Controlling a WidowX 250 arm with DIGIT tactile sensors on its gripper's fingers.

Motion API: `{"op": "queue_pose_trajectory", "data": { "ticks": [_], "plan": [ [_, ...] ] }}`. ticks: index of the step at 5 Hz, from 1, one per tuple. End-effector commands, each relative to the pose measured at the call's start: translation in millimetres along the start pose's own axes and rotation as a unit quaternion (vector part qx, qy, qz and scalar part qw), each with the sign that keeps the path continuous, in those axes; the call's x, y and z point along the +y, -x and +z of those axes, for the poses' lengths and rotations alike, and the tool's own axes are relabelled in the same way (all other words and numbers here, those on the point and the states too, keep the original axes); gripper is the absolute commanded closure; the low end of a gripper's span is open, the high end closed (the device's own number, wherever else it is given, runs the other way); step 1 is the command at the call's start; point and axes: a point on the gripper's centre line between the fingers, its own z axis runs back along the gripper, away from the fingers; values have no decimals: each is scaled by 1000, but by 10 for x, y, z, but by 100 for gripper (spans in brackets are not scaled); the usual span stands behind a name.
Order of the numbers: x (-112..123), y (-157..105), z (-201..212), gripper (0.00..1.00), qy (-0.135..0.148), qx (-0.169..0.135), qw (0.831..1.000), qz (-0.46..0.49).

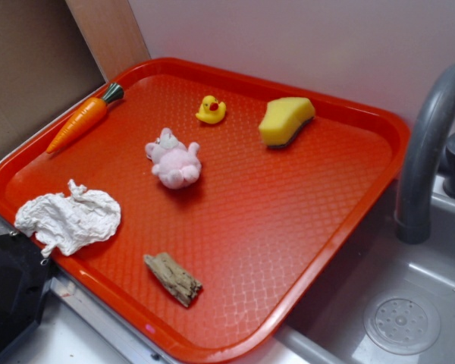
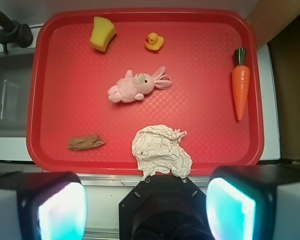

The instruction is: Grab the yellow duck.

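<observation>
Your hand sits spread apart and empty at the bottom of the wrist frame, the reach not yet begun. You need to go for the yellow duck at upper centre, passing the pink bunny.

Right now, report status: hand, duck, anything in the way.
Hand open, off the tray's near edge, empty. Duck upright at far side of tray, untouched. Crumpled cloth and pink bunny lie between.

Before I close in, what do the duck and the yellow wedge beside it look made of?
The yellow duck looks like smooth rubber or vinyl: glossy, with a small highlight on its body and a painted red-orange beak. The sponge wedge looks like matte, porous foam with a darker scouring layer underneath. Both lie apart on the red tray.
</observation>
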Motion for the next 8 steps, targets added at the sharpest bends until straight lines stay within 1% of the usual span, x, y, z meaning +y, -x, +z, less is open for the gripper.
{"op": "queue_pose_trajectory", "data": {
  "ticks": [1,2,3,4,5,6,7,8],
  "plan": [
    [0,0,0,0,0,0,1000,0],
    [58,-422,-82,0,-36,-19,994,-105],
    [72,-793,-204,0,-55,-21,980,-188],
    [101,-1096,-327,0,-91,-27,969,-227],
    [141,-1444,-560,0,-136,-37,942,-306],
    [20,-1785,-909,0,-165,-22,887,-431],
    [-128,-1959,-1336,0,-125,-3,834,-538],
    [-150,-1896,-1644,0,-90,43,787,-608]
  ]
}}
